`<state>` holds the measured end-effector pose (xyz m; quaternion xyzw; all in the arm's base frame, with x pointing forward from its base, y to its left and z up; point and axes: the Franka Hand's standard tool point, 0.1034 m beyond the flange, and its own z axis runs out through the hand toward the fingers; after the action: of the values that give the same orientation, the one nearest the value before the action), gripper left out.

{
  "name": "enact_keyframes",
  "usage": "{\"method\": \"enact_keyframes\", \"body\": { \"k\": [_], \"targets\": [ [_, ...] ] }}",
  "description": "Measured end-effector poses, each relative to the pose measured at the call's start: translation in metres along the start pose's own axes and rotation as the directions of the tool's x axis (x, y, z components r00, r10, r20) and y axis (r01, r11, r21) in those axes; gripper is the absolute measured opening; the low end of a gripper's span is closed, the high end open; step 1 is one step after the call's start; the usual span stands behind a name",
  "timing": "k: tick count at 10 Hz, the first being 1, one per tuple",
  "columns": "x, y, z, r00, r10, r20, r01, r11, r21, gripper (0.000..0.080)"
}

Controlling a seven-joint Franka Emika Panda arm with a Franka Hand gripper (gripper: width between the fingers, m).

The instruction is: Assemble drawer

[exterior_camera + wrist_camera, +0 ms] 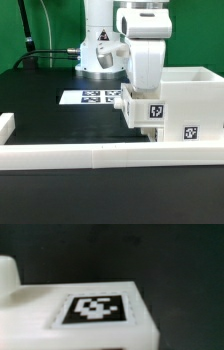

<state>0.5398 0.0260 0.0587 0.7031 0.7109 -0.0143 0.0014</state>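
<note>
White plastic drawer [172, 105] is sitting right of centre on the black desk [45, 115]; your tool's opening is hidden behind it. You're probably seating a tray, needing a straight push.

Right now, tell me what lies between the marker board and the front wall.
Nothing: the exterior view shows only bare black table between the marker board and the wall.

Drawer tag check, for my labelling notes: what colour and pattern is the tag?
Black-and-white square marker pattern on the white drawer; the tag shows best in the wrist view.
</note>
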Motion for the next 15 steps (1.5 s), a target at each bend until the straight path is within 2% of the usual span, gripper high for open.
{"method": "enact_keyframes", "body": {
  "k": [2, 3, 4, 5, 6, 9, 10, 12, 13, 14, 15],
  "targets": [
    [0.0, 0.0, 0.0, 1.0, 0.001, 0.0, -0.001, 1.0, 0.0, 0.0372],
    [0.0, 0.0, -0.001, 1.0, 0.001, 0.001, -0.001, 1.0, -0.001, 0.0372],
    [0.0, 0.001, -0.003, 1.0, 0.0, 0.001, 0.0, 1.0, -0.005, 0.0563],
    [0.0, 0.002, -0.008, 1.0, 0.0, 0.003, 0.0, 1.0, -0.009, 0.0563],
    [0.0, 0.003, -0.017, 1.0, 0.001, 0.009, -0.001, 1.0, -0.015, 0.0631],
    [-0.009, 0.005, -0.052, 0.999, 0.003, 0.04, -0.003, 1.0, -0.015, 0.0648],
    [-0.017, 0.005, -0.057, 0.999, 0.004, 0.047, -0.003, 1.0, -0.013, 0.0648],
    [-0.042, 0.005, -0.059, 0.999, -0.029, 0.044, 0.029, 1.0, -0.006, 0.0648],
    [-0.048, 0.005, -0.058, 0.999, -0.025, 0.043, 0.025, 1.0, -0.005, 0.0648],
    [-0.053, 0.006, -0.053, 0.999, -0.033, 0.037, 0.033, 0.999, 0.001, 0.0648],
    [-0.058, 0.005, -0.044, 0.999, -0.046, -0.027, 0.047, 0.999, 0.004, 0.0648]
  ]
}}
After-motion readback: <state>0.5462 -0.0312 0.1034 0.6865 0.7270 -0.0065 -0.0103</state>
